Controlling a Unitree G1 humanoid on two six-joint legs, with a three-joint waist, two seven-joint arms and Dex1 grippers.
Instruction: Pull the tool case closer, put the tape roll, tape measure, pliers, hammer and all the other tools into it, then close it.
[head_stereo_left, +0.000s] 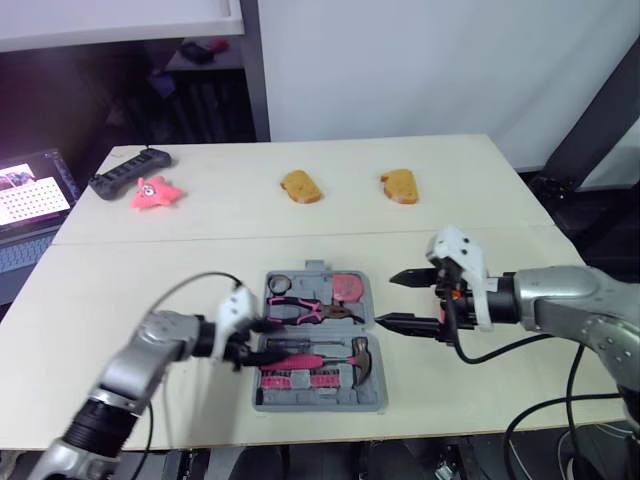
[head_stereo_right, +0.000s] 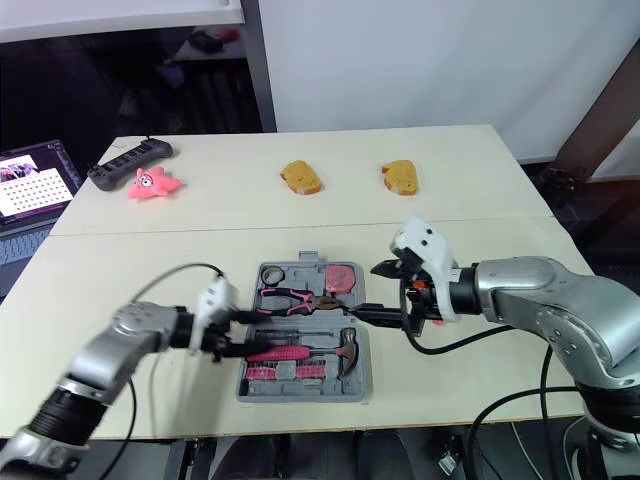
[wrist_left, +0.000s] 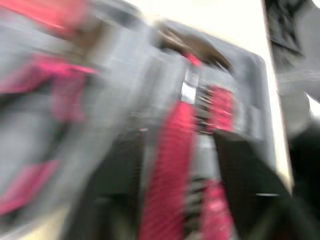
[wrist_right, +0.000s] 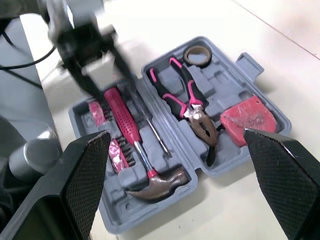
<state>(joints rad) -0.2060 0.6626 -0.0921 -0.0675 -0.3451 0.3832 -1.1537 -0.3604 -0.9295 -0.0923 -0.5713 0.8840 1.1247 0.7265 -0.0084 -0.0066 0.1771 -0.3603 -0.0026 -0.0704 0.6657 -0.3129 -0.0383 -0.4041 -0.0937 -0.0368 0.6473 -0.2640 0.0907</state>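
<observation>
The grey tool case (head_stereo_left: 375, 345) lies open near the table's front edge. In it are a tape roll (head_stereo_left: 279, 283), a red tape measure (head_stereo_left: 347, 287), pink-handled pliers (head_stereo_left: 305, 310), a hammer (head_stereo_left: 358, 357) with a red handle (wrist_right: 122, 120), a thin screwdriver (wrist_right: 155, 135) and pink bits (head_stereo_left: 295, 379). My left gripper (head_stereo_left: 262, 338) is over the case's left side, open, its fingers (wrist_left: 115, 200) either side of the red handle. My right gripper (head_stereo_left: 398, 298) hovers just right of the case, open wide and holding nothing.
Two brown bread-like pieces (head_stereo_left: 300, 186) (head_stereo_left: 399, 186) lie at the back of the table. A pink star toy (head_stereo_left: 155, 193) and a black power strip (head_stereo_left: 130, 172) sit at the back left. A laptop (head_stereo_left: 30, 200) stands off the left edge.
</observation>
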